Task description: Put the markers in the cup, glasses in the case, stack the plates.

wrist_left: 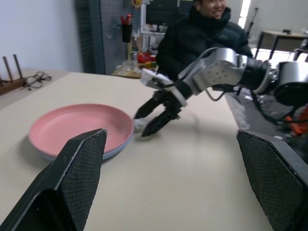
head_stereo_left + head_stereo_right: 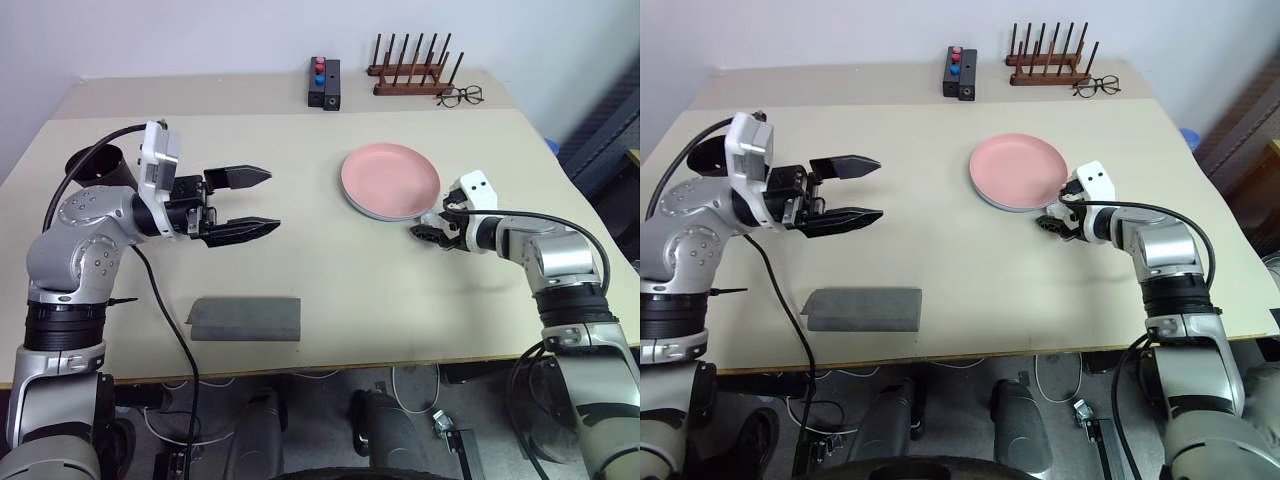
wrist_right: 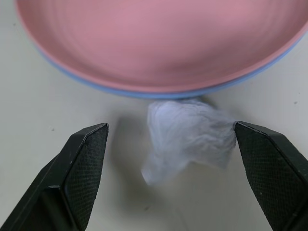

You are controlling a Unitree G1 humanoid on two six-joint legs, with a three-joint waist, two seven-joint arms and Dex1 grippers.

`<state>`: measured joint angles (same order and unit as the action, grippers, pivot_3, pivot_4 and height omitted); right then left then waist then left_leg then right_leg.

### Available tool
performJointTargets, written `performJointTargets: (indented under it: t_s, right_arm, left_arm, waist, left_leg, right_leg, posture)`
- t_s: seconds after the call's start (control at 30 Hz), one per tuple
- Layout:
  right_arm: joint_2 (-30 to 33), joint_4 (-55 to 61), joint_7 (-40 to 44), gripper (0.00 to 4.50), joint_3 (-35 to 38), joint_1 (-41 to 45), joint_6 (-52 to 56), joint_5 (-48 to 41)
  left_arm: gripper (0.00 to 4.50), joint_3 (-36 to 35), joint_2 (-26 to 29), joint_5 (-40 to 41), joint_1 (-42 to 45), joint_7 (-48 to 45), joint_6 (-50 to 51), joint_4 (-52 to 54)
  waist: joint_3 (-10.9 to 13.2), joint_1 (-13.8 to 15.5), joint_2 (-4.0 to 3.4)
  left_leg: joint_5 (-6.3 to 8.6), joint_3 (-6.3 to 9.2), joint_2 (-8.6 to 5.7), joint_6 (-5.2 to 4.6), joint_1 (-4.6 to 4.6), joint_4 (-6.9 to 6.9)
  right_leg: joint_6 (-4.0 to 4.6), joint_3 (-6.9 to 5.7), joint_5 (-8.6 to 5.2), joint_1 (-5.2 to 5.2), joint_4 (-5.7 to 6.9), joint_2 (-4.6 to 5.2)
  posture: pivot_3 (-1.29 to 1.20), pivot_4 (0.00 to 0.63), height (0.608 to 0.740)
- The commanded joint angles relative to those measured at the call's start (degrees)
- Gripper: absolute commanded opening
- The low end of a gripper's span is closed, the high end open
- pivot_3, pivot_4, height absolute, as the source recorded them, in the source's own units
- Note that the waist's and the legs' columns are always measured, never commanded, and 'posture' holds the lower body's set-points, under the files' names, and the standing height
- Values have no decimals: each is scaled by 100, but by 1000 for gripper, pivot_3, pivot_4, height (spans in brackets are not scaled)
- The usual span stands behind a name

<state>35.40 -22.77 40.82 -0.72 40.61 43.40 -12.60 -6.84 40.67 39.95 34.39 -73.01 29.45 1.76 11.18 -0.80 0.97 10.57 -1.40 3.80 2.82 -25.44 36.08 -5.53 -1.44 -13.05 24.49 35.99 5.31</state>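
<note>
Cup (image 2: 100,162) stands at the table's (image 2: 330,300) far left edge behind the left gripper (image 2: 262,203), whose fingers are spread and empty. Nearer the front lies the grey case (image 2: 246,319). Pink plate (image 2: 390,179) sits stacked on the blue plate (image 3: 159,92); beside them the right gripper (image 3: 168,139) is spread around a crumpled white wad (image 3: 185,132).

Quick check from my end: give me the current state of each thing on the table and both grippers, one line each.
pink plate: stacked on the blue plate, flat on the table.
crumpled white wad: loose on the table by the plates' rim, between the right gripper's fingers, not gripped.
grey case: lying flat, closed.
black cup: upright, behind the left arm.
wire-framed spectacles: unfolded, by the wooden rack.
left gripper: open, empty.
right gripper: open.
</note>
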Motion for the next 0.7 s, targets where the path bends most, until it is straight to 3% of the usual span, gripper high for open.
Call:
performJointTargets:
  t_s: [0.03,0.23,0.6,0.7]
  right_arm:
    - [-32,-41,-3,2968,215,171,-10,-94]
    - [104,-2,68,53,312,143,-18,-75]
    - [1022,735,974,53,399,-223,17,-294]
    - [860,648,763,53,420,73,-489,-173]
  left_arm:
    - [4500,-223,128,174,-39,15,90,245]
    - [4500,-238,121,172,-86,48,107,269]
    - [4500,-165,64,113,-15,15,35,156]
    - [4500,-131,24,86,51,7,11,92]
  waist:
    - [0,-1,0]
    - [0,5,0]
    - [0,1,0]
    - [0,-37,0]
  left_leg:
    - [0,0,0,0,0,0]
    - [0,0,0,0,0,2]
    - [0,0,0,0,0,0]
    - [0,0,0,0,3,1]
  right_leg:
    - [0,0,0,0,0,0]
    - [0,0,0,0,0,0]
    - [0,0,-1,0,-2,0]
    - [0,0,0,0,-1,0]
  posture:
    - [0,150,740]
    - [0,150,740]
    - [0,150,740]
    - [0,150,740]
